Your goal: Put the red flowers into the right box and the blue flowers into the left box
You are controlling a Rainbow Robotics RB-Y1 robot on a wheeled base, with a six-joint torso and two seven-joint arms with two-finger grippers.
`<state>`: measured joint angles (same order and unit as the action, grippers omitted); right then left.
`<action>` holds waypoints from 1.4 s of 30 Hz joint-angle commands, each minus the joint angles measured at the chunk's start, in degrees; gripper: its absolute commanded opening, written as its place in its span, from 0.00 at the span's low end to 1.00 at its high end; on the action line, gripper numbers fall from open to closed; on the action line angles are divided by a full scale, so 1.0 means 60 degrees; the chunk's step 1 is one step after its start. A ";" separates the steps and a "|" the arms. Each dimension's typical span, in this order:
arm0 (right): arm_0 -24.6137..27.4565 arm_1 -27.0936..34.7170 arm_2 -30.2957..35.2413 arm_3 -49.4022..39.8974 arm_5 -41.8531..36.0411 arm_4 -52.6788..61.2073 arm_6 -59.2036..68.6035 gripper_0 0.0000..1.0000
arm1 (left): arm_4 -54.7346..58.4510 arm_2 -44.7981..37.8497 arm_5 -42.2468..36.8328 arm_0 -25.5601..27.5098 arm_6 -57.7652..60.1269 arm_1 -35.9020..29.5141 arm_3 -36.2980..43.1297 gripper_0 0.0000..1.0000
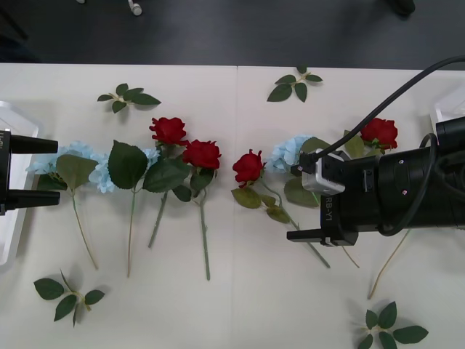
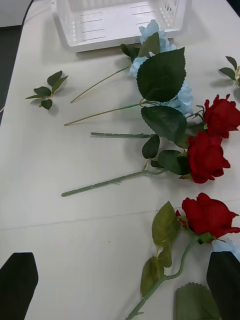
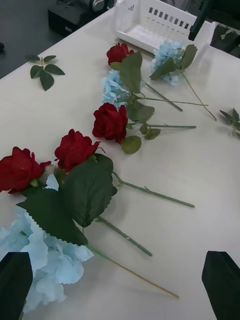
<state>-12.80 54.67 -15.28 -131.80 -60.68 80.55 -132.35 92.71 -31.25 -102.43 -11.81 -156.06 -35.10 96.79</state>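
Right gripper [image 1: 304, 202] hangs, fingers spread, over a blue flower [image 1: 290, 153] — seemingly not touching; left gripper [image 1: 40, 171], also spread, waits by the left box [image 1: 9, 243] — roses [image 1: 201, 154] lie along the desk [image 1: 240, 305].

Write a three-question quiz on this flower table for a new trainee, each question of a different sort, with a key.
1. True or false: every one of the red flowers already lies in the right box.
2. Multiple choice: the right gripper hovers open over A) a blue flower and its stem, B) the left box, C) a loose leaf sprig.
3. Fill in: the left gripper sits at the table's left edge, its fingers ____.

Key
1. False: all four roses lie on the table.
2. A.
3. Open, holding nothing.
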 commanded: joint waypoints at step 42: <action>0.0727 0.3222 0.2502 0.3875 -0.5356 0.2410 1.2362 1.00 | -0.5153 0.0785 0.2658 0.2218 1.0776 -0.0170 0.2237 1.00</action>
<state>-10.47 72.47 -0.48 -105.84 -93.94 96.69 -64.46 64.33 -27.45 -87.70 3.07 -97.23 -37.57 108.77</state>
